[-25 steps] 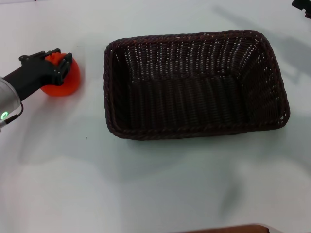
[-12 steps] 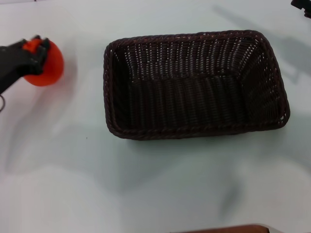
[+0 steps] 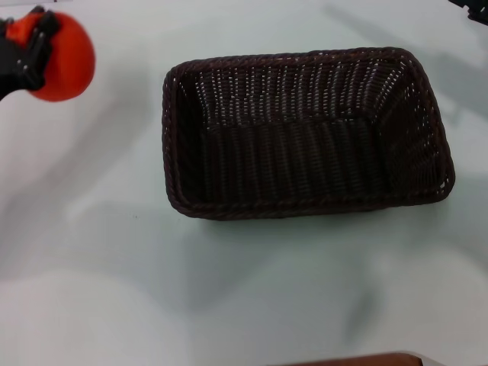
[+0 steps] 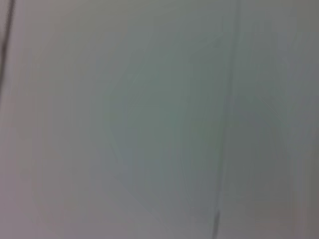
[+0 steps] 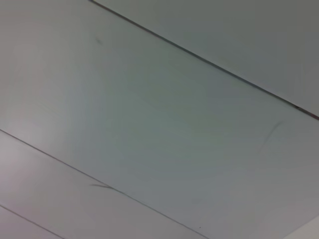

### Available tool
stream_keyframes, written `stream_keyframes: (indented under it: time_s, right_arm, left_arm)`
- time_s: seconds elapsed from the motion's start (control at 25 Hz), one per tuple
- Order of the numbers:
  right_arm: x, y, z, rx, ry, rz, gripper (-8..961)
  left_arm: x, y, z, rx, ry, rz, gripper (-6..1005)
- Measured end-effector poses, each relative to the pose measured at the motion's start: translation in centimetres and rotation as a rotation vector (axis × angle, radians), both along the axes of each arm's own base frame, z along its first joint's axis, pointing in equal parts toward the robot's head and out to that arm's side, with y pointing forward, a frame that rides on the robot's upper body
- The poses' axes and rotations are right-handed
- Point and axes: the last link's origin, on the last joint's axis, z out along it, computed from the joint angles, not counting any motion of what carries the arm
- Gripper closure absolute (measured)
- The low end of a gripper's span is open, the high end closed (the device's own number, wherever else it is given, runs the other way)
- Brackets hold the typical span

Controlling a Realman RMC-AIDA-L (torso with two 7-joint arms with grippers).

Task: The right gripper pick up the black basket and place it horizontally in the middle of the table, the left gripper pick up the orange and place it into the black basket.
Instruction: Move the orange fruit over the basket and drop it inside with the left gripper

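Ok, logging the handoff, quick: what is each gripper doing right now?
Left gripper: shut on the orange, left of the black basket.
Right gripper: at the far right corner.

The large rectangular basket of very dark brown-black woven wicker (image 3: 305, 133), in the middle of the head view, has a rough, ribbed weave with a faint sheen on the strands and a braided rim. It sits on the plain white table (image 3: 229, 297), whose surface looks smooth and flat with a soft, dull shine. At the upper left of the head view, the small round red-orange fruit (image 3: 65, 57) has a smooth, glossy skin. The black claw of the left gripper (image 3: 27, 49) closed on it looks like matt hard plastic. Both wrist views show only smooth pale surface crossed by thin dark lines.
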Motion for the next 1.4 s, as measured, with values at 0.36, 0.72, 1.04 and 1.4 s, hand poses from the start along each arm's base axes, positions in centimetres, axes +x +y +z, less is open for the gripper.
stream_keyframes:
  time_s: [0.36, 0.72, 1.04, 1.4]
  right_arm:
    - [-0.2, 0.2, -0.2, -0.001, 0.002, 0.010, 25]
    - [-0.3, 0.2, -0.4, -0.003, -0.008, 0.029, 26]
    - [-0.4, 0.4, -0.3, 0.003, -0.033, 0.043, 26]
    - [-0.3, 0.5, -0.7, 0.046, -0.091, 0.084, 26]
  left_arm:
    - [3.8, -2.4, 0.2, 0.004, -0.192, -0.271, 935]
    - [6.6, -3.0, -4.7, -0.158, -0.133, -0.406, 944]
    - [8.0, -2.6, -9.1, -0.291, -0.081, -0.386, 949]
    - [7.8, -2.2, -9.9, -0.284, -0.145, -0.296, 648]
